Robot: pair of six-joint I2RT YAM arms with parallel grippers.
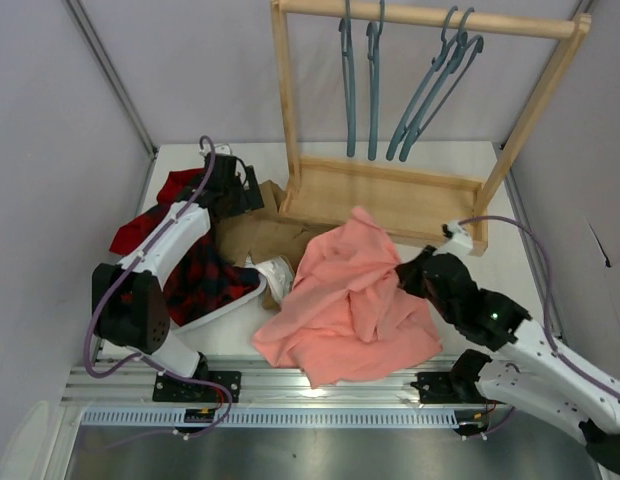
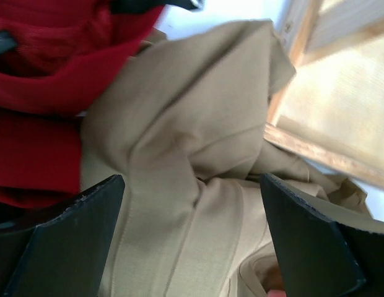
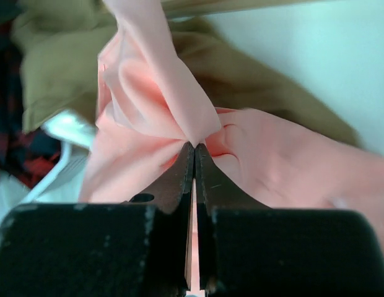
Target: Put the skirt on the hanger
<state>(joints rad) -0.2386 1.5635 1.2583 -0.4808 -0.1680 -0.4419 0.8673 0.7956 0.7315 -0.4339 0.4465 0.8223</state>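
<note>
— Salmon-pink heap in the middle of the overhead view: is that the skirt (image 1: 350, 300)?
— Yes. It lies crumpled on the white table (image 1: 510, 265), toward the near edge, in front of the wooden rack (image 1: 390, 195). Its far corner reaches the rack's base board.
— And the hangers (image 1: 348, 90)?
— Four teal ones hook over the rack's top rail, well apart from the skirt. Two hang straight and two tilt.
— Where are the arms?
— The right gripper (image 1: 404, 272) sits at the skirt's right edge, touching the cloth. The left gripper (image 1: 235, 185) is at the far left, over a tan garment (image 1: 255, 235) that lies just beside a dark red garment (image 1: 140, 230). The rim of a white basket (image 1: 235, 303) shows under the dark plaid part of that red cloth.
— What does the left wrist camera give?
— Its two black fingers (image 2: 68, 241) stand wide apart above the folded tan cloth. I cannot tell whether they touch it. Red cloth lies to the left and the rack's pale wood is at upper right.
— And the right wrist camera?
— There the jaws are pressed together on a pinched fold of the pink skirt, and the cloth bunches and fans out from the tips. Tan cloth lies behind it, and the white basket with dark plaid shows at the left
</note>
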